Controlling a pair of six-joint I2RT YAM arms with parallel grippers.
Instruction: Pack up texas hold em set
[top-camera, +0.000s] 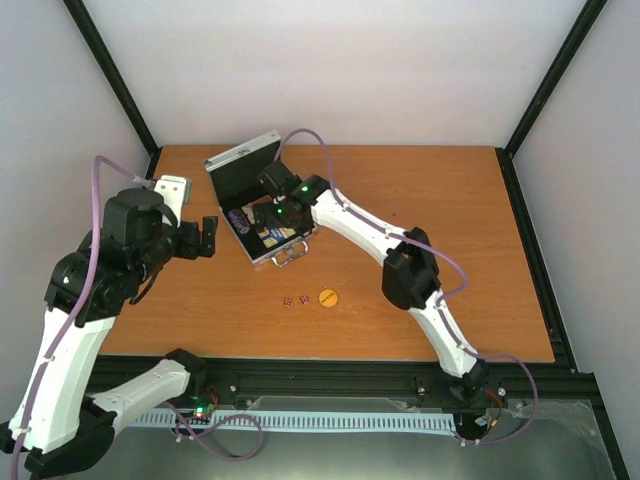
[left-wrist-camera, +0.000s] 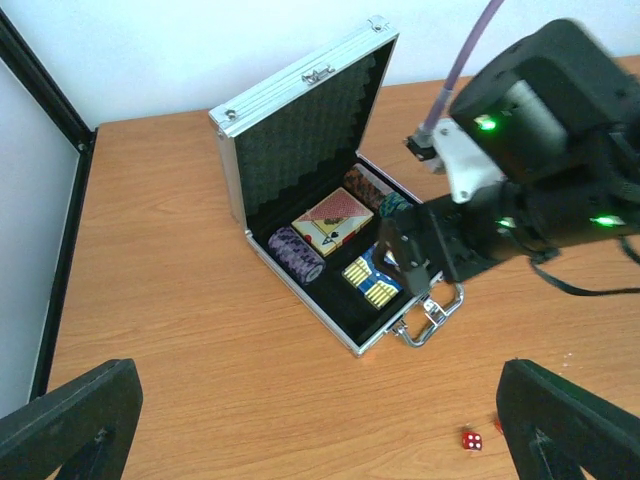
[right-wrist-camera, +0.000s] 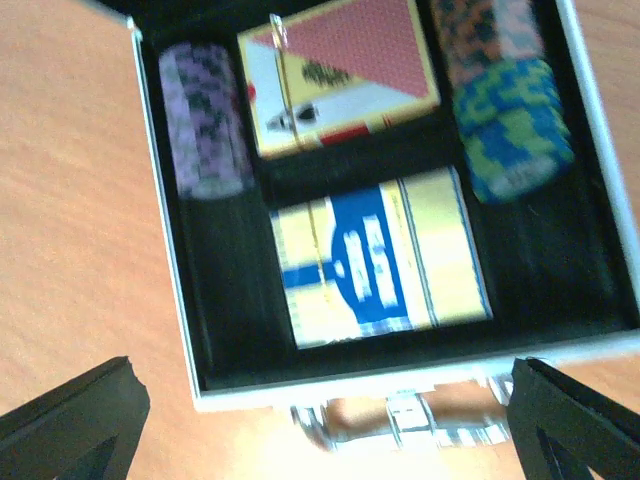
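Right tool, jaws apart and empty, hovers over the open silver case, upper left of the surface; red dice and orange button lie outside, mid-frame. Left wrist: left tool apart, empty; tiny dice could slip its jaws. Right wrist: card decks and chip stacks sit snug inside.

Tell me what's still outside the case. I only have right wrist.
Observer: The red dice lie on the table, out past the handle side of the case.
Operator: Anything else loose?
Observer: An orange round button, just right of the dice in the top view.
Operator: Where's the left arm?
Observer: The left gripper is open and empty, off the case's left side, not touching it.
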